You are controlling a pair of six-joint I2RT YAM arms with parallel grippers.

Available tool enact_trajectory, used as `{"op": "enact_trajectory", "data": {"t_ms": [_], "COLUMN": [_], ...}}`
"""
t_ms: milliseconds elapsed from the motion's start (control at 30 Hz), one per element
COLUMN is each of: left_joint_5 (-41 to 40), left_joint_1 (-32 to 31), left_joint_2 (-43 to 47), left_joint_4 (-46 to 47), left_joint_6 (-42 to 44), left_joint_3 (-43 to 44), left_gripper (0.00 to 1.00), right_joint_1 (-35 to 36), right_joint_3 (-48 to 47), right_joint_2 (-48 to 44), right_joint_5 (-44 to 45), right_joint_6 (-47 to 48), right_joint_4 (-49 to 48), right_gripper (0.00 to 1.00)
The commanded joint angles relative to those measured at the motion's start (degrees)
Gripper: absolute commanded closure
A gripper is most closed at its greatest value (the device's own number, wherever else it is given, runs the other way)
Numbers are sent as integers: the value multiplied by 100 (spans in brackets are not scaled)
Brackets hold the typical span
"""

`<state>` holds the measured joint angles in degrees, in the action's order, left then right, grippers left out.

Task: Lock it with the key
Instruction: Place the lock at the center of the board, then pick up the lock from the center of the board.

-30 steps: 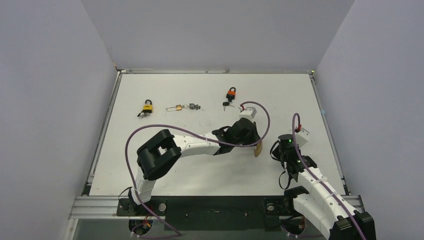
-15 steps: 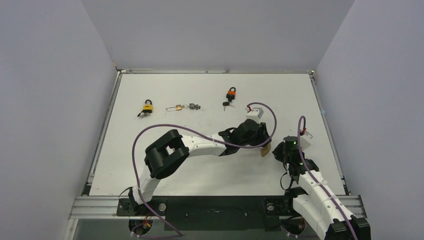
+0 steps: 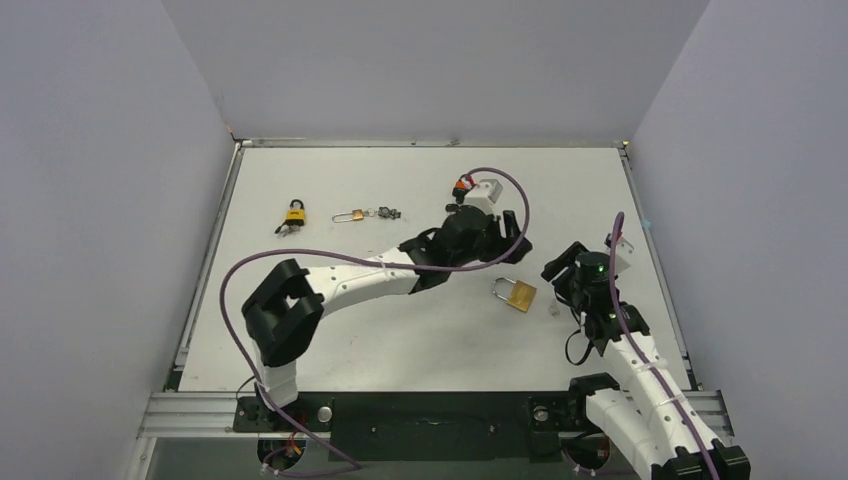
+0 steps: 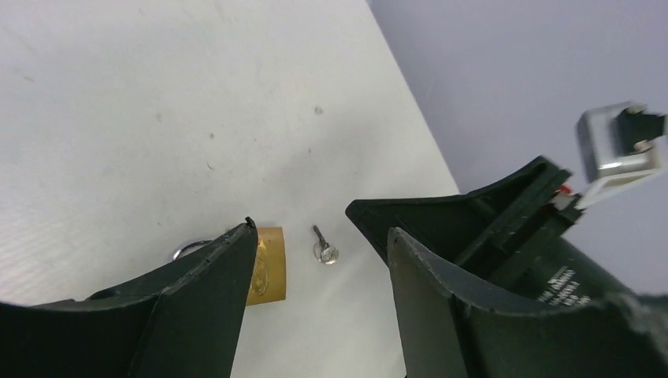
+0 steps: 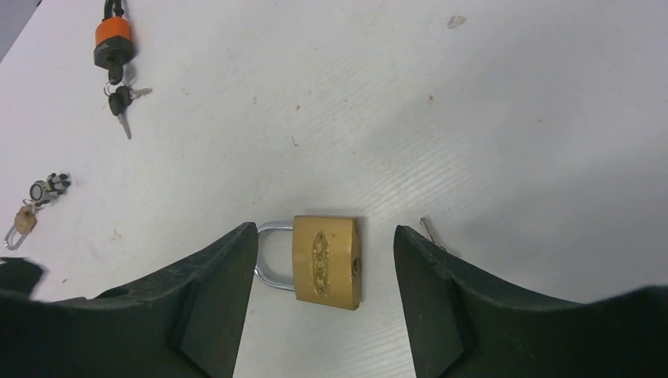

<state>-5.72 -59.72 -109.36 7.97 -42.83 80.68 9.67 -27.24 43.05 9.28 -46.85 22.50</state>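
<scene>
A brass padlock [image 3: 515, 294] lies flat on the white table, its steel shackle [image 5: 268, 256] pointing left and its keyhole facing right. A small silver key [image 4: 323, 250] lies loose just right of the padlock [image 5: 324, 262]; in the right wrist view only its tip [image 5: 426, 230] shows past my finger. My right gripper [image 5: 325, 232] hovers open to the right of the lock, holding nothing. Behind the lock, my left gripper [image 3: 518, 236] is open and empty, with padlock [image 4: 268, 264] and key seen between its fingers.
An orange padlock [image 5: 114, 39] with black-headed keys [image 5: 122, 98] sits at the back, partly behind my left wrist in the top view. A yellow padlock [image 3: 294, 213] and a tiny brass padlock [image 3: 349, 215] with a key bunch [image 3: 385, 212] lie back left. Walls enclose the table.
Both grippers opened. The brass padlock left my left gripper and now lies on the table with the key beside it. My left arm drew back; the right gripper rose.
</scene>
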Motion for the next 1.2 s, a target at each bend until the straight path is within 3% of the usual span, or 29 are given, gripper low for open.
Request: {"op": "enact_trajectory", "data": {"t_ms": [0, 100, 267, 433, 733, 967, 1167], "left_joint_5": [129, 124, 58, 188, 571, 936, 1135], "left_joint_1": [542, 772, 1299, 1830, 2579, 2830, 2915], "left_joint_2": [877, 1232, 2140, 2933, 4293, 4760, 4834], "left_joint_4": [77, -78, -508, -1204, -2137, -2349, -2365], "left_joint_6": [71, 99, 151, 271, 493, 459, 409], "left_joint_3": [-425, -717, -1259, -1774, -2279, -2440, -2457], "left_gripper": [41, 41, 41, 41, 40, 40, 41], "right_joint_1": [1, 176, 774, 1062, 1261, 1342, 1427], "right_joint_3": [-369, -765, -1912, -3548, -6263, -7966, -8874], "right_joint_2": [562, 1107, 2805, 4614, 6976, 8239, 9061], "right_joint_5": [-216, -365, -113, 125, 417, 479, 588], "right_joint_6": [127, 287, 628, 816, 848, 636, 699], "right_joint_4": [-519, -828, -922, -911, -533, -129, 270], "right_gripper": [40, 39, 38, 39, 39, 40, 39]}}
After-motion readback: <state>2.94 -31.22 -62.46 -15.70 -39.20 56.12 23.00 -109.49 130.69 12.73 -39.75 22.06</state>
